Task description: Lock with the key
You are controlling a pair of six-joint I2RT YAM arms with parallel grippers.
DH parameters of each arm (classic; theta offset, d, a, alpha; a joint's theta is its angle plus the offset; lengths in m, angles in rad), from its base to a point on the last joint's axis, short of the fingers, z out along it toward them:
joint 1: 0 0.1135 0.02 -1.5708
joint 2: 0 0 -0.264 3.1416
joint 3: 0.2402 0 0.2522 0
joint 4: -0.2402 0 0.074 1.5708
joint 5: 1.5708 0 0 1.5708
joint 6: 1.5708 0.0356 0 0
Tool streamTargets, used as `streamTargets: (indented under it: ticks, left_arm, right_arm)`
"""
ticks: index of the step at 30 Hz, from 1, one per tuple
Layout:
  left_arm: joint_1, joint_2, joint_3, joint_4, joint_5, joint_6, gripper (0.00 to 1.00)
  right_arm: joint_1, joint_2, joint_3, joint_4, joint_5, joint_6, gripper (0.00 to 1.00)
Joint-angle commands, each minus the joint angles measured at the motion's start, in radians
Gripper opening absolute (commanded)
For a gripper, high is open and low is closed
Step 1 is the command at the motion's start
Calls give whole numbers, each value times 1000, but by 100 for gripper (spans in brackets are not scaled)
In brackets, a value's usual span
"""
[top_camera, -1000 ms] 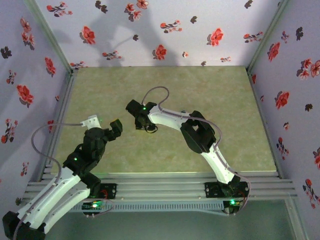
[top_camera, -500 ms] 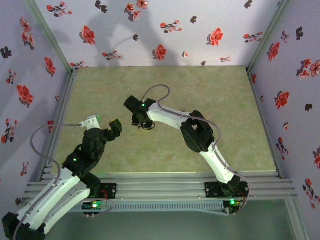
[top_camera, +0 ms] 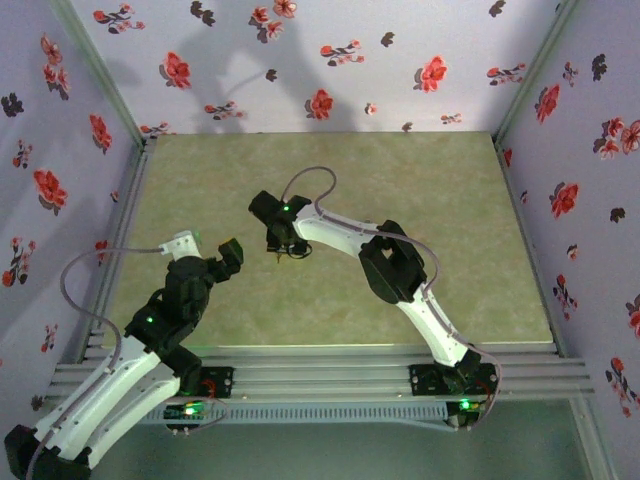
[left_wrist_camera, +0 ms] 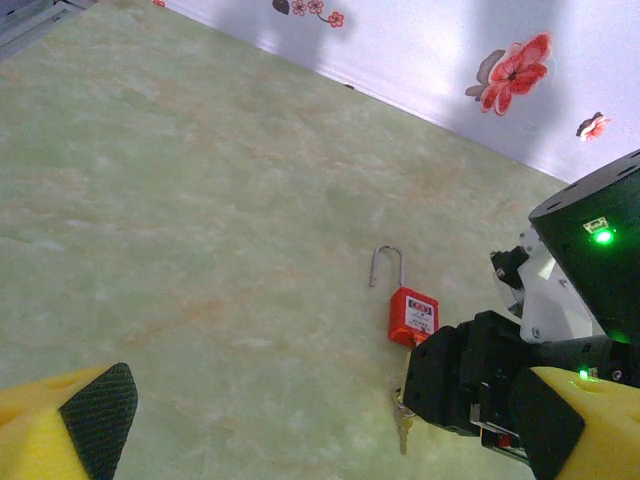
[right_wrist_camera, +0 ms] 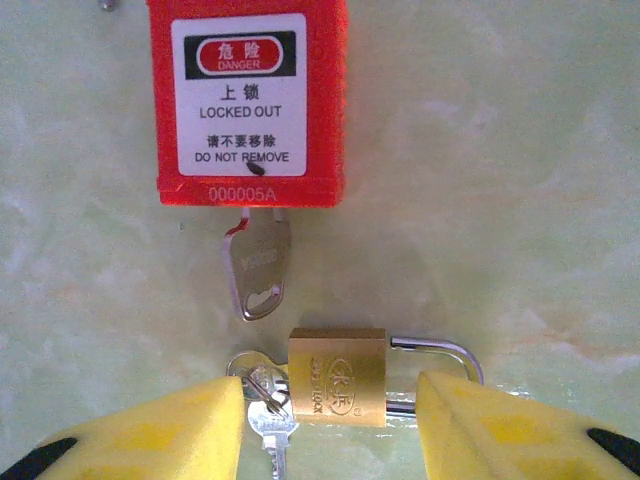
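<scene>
Overhead, the right gripper [top_camera: 281,246] hung low over the middle of the table [top_camera: 450,200], while the left gripper [top_camera: 230,256] stood beside it, spread wide.

From the left wrist, the red padlock [left_wrist_camera: 411,314] lay flat with its shackle [left_wrist_camera: 385,265] raised, so locking was judged not done.

From the right wrist, the jaws stood apart astride a brass padlock [right_wrist_camera: 337,377] and its key bunch [right_wrist_camera: 262,392], gripping nothing. Another key [right_wrist_camera: 257,272] appeared seated in the red body's base. The label [right_wrist_camera: 242,95] read "DANGER, LOCKED OUT, DO NOT REMOVE"; "000005A" was stamped below. The brass stamp was illegible.
</scene>
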Motion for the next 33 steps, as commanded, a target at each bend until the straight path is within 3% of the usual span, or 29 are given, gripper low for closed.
streamTargets:
  ticks: [1,10,16,22,30,33]
  left_arm:
    - [8,-2,-2,4,-34,-1,100]
    - [8,-2,-1,3,-36,1,100]
    - [7,-3,-2,-2,-37,1,100]
    - [9,-19,0,-15,-48,-5,100]
    - [8,-80,-11,-34,-78,-19,100]
    - [8,-104,-20,-39,-92,-23,100]
  right_arm:
    - [-8,18,36,-19,26,-61,49]
    - [8,-36,-6,11,25,-26,50]
    - [5,-27,25,-8,44,-121,56]
    - [-7,-92,-2,8,64,-376,59]
    - [-63,-158,-68,7,-117,-758,59]
    - [-66,-174,-62,-40,-120,-881,59]
